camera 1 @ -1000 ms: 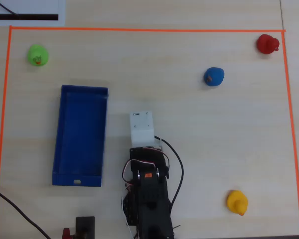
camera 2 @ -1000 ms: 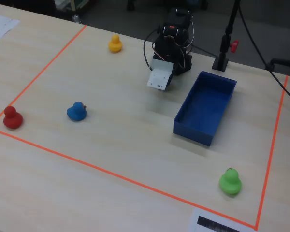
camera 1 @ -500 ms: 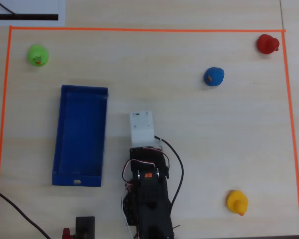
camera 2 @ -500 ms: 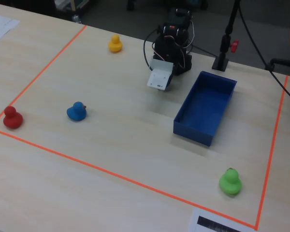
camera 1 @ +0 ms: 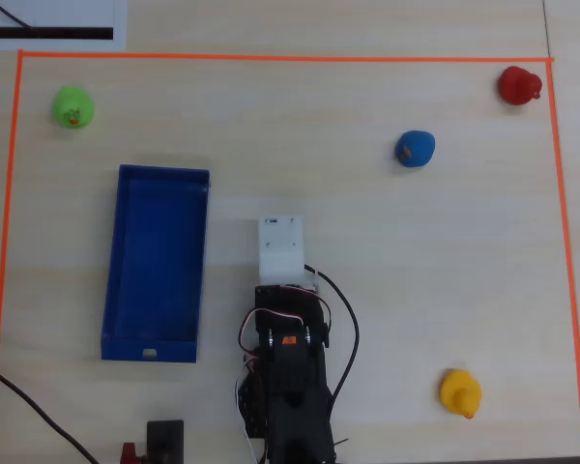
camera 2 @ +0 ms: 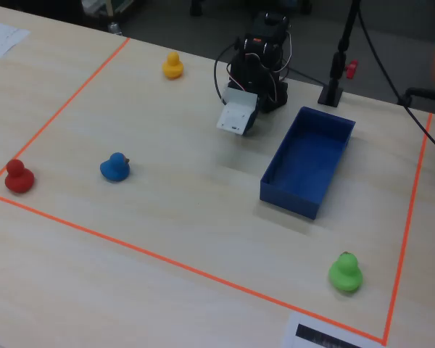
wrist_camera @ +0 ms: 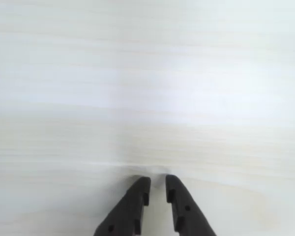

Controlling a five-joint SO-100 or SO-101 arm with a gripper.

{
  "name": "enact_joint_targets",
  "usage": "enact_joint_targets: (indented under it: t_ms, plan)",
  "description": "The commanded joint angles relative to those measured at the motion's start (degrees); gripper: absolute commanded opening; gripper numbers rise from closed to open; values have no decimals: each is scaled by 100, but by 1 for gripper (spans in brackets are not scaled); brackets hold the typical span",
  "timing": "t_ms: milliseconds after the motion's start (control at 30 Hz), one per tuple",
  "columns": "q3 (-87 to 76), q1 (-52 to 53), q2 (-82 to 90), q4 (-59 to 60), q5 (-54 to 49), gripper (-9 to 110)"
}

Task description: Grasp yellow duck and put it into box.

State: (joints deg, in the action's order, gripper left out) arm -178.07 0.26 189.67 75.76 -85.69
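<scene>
Sitting folded over its base near the bottom middle of the overhead view, the arm points its hand (wrist_camera: 157, 183) straight down at bare desk (wrist_camera: 147, 73); the wrist view shows the two dark fingers nearly together with only a thin slit between them, gripping nothing. The yellow duck (camera 1: 460, 392) stands well apart, to the right of the base and about level with it in the overhead view, near the lower right corner of the orange tape border (camera 1: 271, 57). The box (camera 1: 157, 263) lies on the opposite side, just left of the arm, its long axis running up and down that view, empty. By my judgement the coming move is a swing right, away from the box. Counting: one yellow duck, one green duck (camera 1: 73, 106), one blue duck (camera 1: 416, 149), one red duck (camera 1: 518, 85), one box, one arm.
</scene>
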Motion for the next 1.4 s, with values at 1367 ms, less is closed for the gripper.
enact_joint_targets:
  t_ms: [1367]
  plan:
    - [6258,9940,-4632,-149,-44,0]
